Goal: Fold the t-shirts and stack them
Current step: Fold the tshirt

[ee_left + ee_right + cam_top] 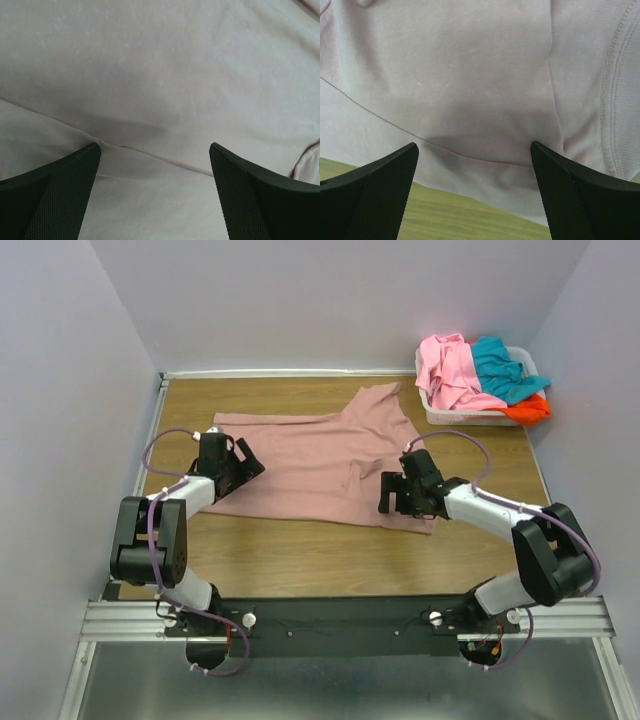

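A dusty mauve-pink t-shirt lies spread across the wooden table, one part folded up toward the back. My left gripper hovers over its left edge, open; in the left wrist view only pale cloth with a fold line shows between the fingertips of the gripper. My right gripper is open over the shirt's near right corner. The right wrist view has this gripper above a doubled hem, nothing pinched. Bright pink, teal and orange-red t-shirts sit heaped in the basket.
A white plastic basket stands at the back right corner. Bare wood shows in front of the shirt's near edge. Lilac walls close in the table on the left, back and right.
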